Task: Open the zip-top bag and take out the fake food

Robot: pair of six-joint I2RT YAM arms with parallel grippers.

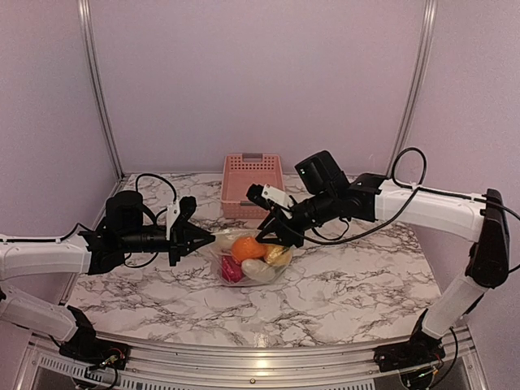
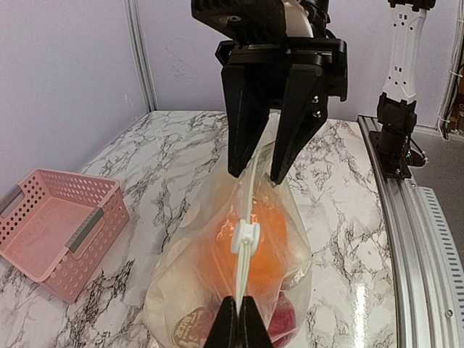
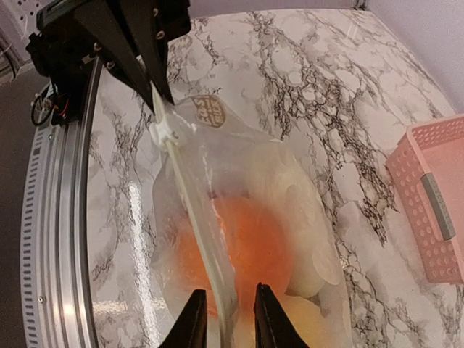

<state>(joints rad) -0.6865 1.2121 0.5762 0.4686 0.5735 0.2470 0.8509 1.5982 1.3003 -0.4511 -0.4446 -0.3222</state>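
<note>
- Zip-top bag (image 1: pixel 253 262): clear, floppy film with pale round dots, crumpled and bulging. It sits mid-tabletop, just in front of the basket, with its zip edge strung between the two claws
- Zip strip (image 2: pixel 246 279): a narrow white ridged band, pulled fairly straight, carrying a small white plastic slider (image 2: pixel 245 236) partway along
- Fake food: all of it is inside the bag. There is a smooth round orange piece (image 2: pixel 264 250), a red piece (image 1: pixel 231 270), a cream oblong piece (image 1: pixel 258 270) and a yellow piece (image 1: pixel 279 256)
- Tabletop (image 1: pixel 357 284): glossy white marble pattern with grey veins
- Basket (image 1: pixel 252 183): pink rigid plastic, rectangular, with slotted walls and grey handle strips
- Left claw (image 2: pixel 236 319): black fingers pressed fully together, pinching one end of the zip strip
- Right claw (image 3: pixel 228 319): black fingers a narrow gap apart, straddling the other end of the zip strip with bag film between them. Whether the pads touch the strip cannot be told
</note>
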